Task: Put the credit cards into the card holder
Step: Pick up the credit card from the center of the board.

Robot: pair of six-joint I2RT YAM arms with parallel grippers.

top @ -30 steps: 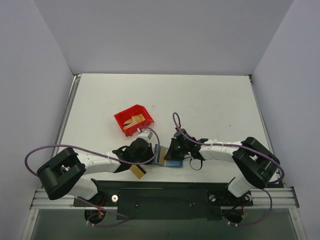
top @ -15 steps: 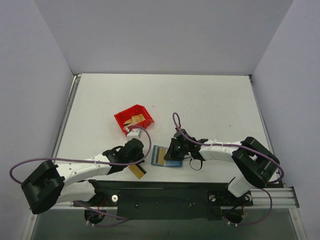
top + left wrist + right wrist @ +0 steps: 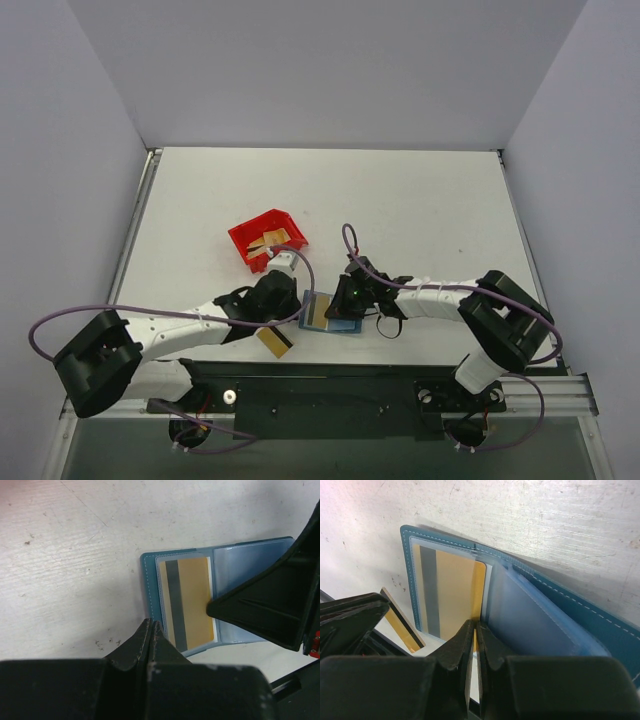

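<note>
The teal card holder (image 3: 346,326) lies open near the table's front edge. One gold credit card (image 3: 192,595) with a dark stripe sits in the clear slot of its left page. My left gripper (image 3: 151,625) is shut and empty, its tips at the holder's (image 3: 149,580) left border. My right gripper (image 3: 474,627) is shut, tips down on the holder (image 3: 580,610) at the card's (image 3: 452,590) inner edge beside the blue slots. A second credit card (image 3: 276,342) lies flat on the table just left of the holder, also seen in the right wrist view (image 3: 400,622).
A red bin (image 3: 240,240) stands behind the left gripper with more gold cards (image 3: 272,238) in it. The table's front rail (image 3: 330,375) runs just below the holder. Both arms (image 3: 430,298) lie low and close together.
My left gripper drew back to the left, baring the holder and its card, then came back to the holder's left border. The right gripper stayed on the holder.
</note>
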